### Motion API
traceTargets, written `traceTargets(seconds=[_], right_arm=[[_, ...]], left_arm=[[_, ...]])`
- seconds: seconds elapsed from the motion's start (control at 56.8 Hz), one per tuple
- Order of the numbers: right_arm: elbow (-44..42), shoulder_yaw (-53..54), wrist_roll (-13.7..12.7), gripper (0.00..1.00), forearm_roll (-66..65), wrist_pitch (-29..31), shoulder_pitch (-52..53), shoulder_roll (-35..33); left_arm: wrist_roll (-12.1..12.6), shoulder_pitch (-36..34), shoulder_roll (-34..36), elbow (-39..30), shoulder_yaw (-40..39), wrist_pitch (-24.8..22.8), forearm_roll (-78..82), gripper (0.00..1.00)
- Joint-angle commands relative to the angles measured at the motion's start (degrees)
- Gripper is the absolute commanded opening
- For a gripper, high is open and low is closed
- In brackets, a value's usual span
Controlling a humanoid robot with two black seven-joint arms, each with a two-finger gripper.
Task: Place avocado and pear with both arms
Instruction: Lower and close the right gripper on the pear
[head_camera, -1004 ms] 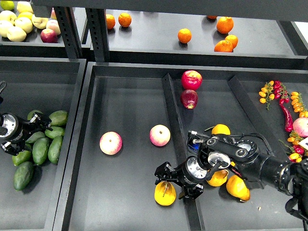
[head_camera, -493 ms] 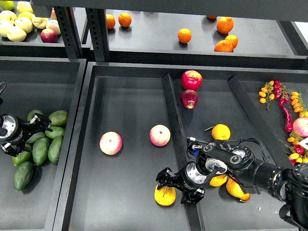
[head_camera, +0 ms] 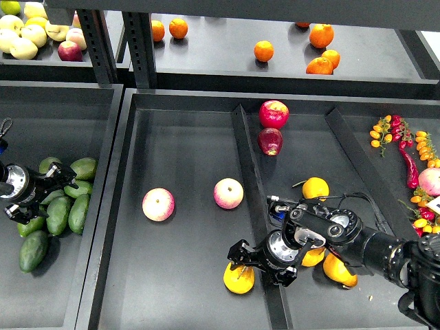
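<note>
Right gripper [head_camera: 242,265]: its two dark fingers are spreading open around the top of the pear [head_camera: 238,279], one on each side; whether the pads are actually pressing the fruit I cannot tell
Pear: it is lying on the floor of the middle tray [head_camera: 179,275], close to the low divider [head_camera: 256,206], golden yellow with a brown streak showing (its upper part is partly covered by the gripper)
Right arm [head_camera: 357,240]: it is reaching in from the lower right, crossing over the divider, with two plain yellow-orange pears [head_camera: 340,270] lying under and beside it and another one [head_camera: 315,188] just above it
Left gripper [head_camera: 60,180]: it is pointing right into the pile of avocados [head_camera: 65,199] in the left tray [head_camera: 41,110]; it is dark and small, its fingers are wide open, and it is holding nothing
Avocado: the dark green elongated one [head_camera: 33,250] is lying at the lower left edge of the pile, apart from the left gripper
Pink-yellow apples: one [head_camera: 158,204] and another [head_camera: 228,193] are sitting in the middle tray, well apart from the pear
Red fruits [head_camera: 273,114]: two are resting near the top of the divider
Upper shelf: oranges [head_camera: 263,50] are scattered along it, and pale apples [head_camera: 24,34] are sitting at the far left
</note>
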Motion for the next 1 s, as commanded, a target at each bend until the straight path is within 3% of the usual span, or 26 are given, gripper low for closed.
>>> traceTargets(seconds=[0.0, 0.986], right_arm=[[0.1, 0.5, 0.0, 1.00, 0.3, 0.0, 0.1, 0.0], [-1.2, 3.7, 0.0, 1.00, 0.8, 0.0, -1.2, 0.0]], left_arm=[[0.0, 0.1, 0.1, 0.0, 0.0, 0.0, 0.0, 0.99], [0.0, 0.4, -0.5, 0.0, 0.1, 0.0, 0.1, 0.99]])
